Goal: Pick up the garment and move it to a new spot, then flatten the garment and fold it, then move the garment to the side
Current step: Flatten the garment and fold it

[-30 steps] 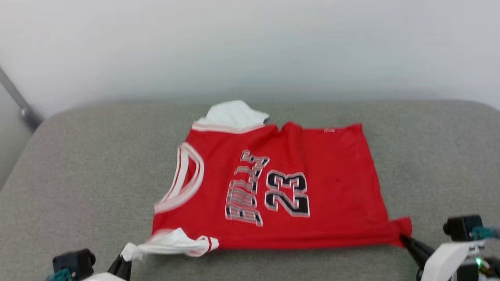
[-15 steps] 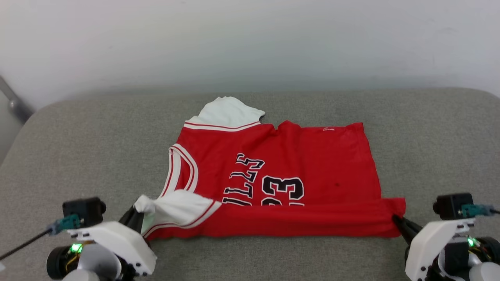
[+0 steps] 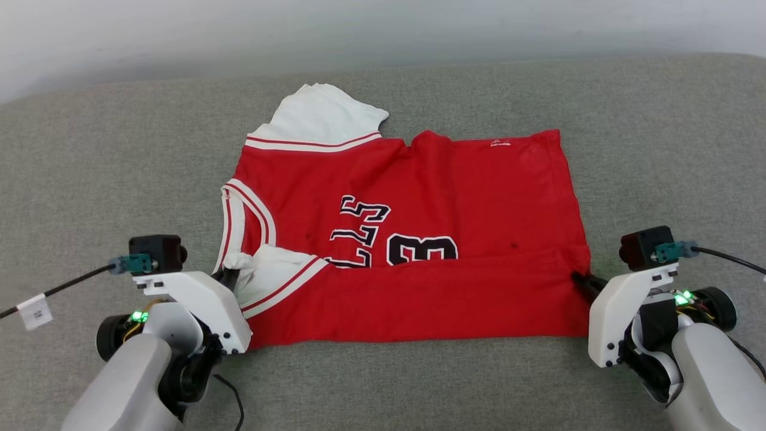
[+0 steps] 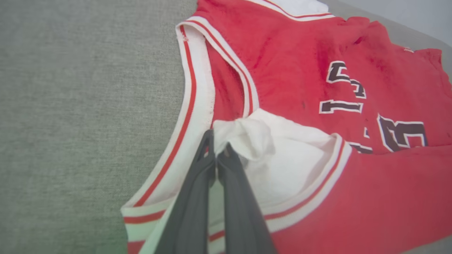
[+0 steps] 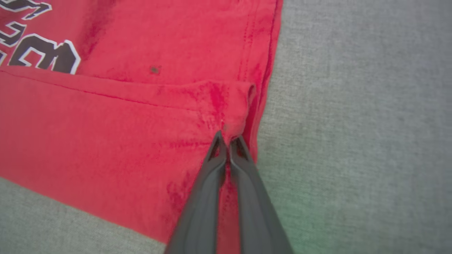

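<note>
The garment (image 3: 419, 197), a red jersey with white sleeves and black lettering, lies on the grey cushion, its near edge doubled over so plain red covers the lower lettering. My left gripper (image 3: 226, 277) is shut on the white sleeve (image 4: 247, 135) at the near left corner; the pinched cloth bunches at its tips (image 4: 217, 150). At the near right corner my right gripper (image 3: 579, 280) is shut on the red hem (image 5: 231, 121), the cloth puckered where the tips (image 5: 226, 141) hold it. The other white sleeve (image 3: 320, 117) lies flat at the far left.
A grey fabric cushion (image 3: 96, 179) spreads wide around the jersey on all sides. A pale wall (image 3: 239, 24) runs along the far edge. A cable with a white tag (image 3: 36, 310) trails from my left wrist.
Both grippers have carried the garment's near edge away from me over the front, covering the lower lettering. The head camera has tipped down, so the whole picture shifted.
</note>
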Available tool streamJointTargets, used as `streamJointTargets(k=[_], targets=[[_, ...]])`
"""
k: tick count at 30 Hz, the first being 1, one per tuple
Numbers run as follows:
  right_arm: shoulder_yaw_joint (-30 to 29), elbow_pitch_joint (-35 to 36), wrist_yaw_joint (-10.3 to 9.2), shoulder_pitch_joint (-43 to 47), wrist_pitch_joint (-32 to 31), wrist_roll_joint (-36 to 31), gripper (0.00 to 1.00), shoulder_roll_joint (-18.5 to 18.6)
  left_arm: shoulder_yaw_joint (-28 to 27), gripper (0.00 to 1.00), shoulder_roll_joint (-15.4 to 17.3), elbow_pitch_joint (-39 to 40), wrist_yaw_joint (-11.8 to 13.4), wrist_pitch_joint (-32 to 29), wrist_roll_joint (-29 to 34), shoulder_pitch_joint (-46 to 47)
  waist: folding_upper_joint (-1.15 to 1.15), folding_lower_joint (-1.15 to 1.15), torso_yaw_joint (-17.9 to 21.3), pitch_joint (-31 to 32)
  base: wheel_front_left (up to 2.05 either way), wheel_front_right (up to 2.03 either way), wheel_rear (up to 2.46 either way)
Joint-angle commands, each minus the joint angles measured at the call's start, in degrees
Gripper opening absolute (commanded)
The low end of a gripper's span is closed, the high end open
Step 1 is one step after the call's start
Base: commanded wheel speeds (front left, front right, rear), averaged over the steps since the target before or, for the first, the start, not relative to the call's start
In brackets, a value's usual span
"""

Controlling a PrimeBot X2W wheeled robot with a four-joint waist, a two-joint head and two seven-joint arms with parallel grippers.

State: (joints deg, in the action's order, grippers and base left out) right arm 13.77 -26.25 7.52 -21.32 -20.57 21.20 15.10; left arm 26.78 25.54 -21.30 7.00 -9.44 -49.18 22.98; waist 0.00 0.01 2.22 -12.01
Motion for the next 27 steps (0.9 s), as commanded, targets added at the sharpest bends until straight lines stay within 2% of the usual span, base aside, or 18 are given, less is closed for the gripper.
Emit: streamJointTargets(k=[1,2,8,12,15,21,27], targets=[[0.3,-1.0,-0.06,-1.2,1.2,0.5,1.00,-0.1,-0.1,0.75,-0.3,-1.2,-0.4,0.7,0.1,1.1,0.00,-0.01,0.1,0.1,0.00,0.00,0.00],[0.8,-1.7,-0.06,-1.3,2.1,0.5,1.00,0.0,-0.1,1.00,-0.6,-2.4,-0.8,0.7,-0.2,1.4,0.00,-0.01,0.1,0.3,0.00,0.00,0.00],[2.0,-2.3,-0.06,0.4,11.0,2.6,1.00,0.5,-0.6,1.00,-0.5,-6.5,-2.2,1.8,-1.0,0.7,0.00,-0.01,0.3,3.6,0.00,0.00,0.00],[1.0,0.1,-0.06,3.1,17.9,2.1,1.00,0.8,-1.7,1.00,1.8,-6.1,-2.3,1.0,-2.1,-0.9,0.00,-0.01,0.7,7.0,0.00,0.00,0.00],[0.4,3.0,-0.06,5.4,20.8,0.0,1.00,1.4,-1.8,1.00,4.8,-4.1,-2.1,-2.3,-2.5,-1.8,0.00,-0.01,1.4,9.3,0.00,0.00,0.00],[-2.8,10.2,-0.06,9.4,20.7,-2.8,1.00,0.6,-0.4,1.00,11.4,2.3,-1.0,-14.3,-3.9,-2.3,0.00,-0.01,2.9,10.7,0.00,0.00,0.00],[-5.2,17.5,-0.06,12.0,18.3,-4.1,1.00,-1.3,0.8,1.00,15.9,7.1,0.7,-27.2,-7.0,-3.0,0.00,-0.01,5.2,8.0,0.00,0.00,0.00]])
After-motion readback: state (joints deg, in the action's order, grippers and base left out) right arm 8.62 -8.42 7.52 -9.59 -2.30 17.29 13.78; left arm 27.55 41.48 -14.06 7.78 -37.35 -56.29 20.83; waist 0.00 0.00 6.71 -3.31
